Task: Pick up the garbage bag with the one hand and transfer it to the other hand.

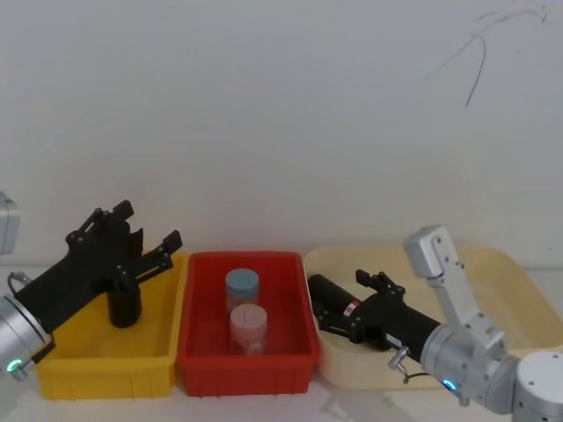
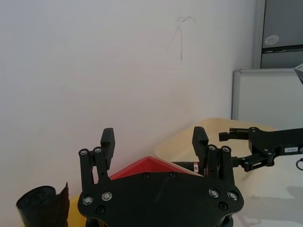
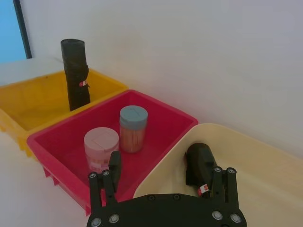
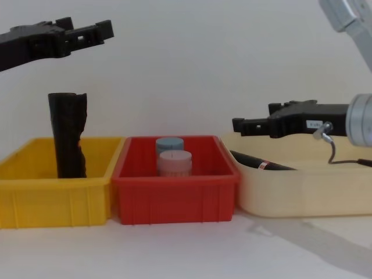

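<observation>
The garbage bag (image 1: 332, 299) lies at the beige tray's (image 1: 493, 255) left end. Your right gripper (image 4: 244, 124) hovers over it, jaws spread, probably to straddle it. Your left gripper (image 1: 151, 223) hangs spread above the yellow bin (image 1: 106, 360).

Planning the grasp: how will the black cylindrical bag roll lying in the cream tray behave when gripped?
The black cylindrical bag roll lies on its side, so a nudge could set it rolling in the cream tray. It looks tightly wound, so probably fairly stiff, though smooth plastic may slip.
</observation>
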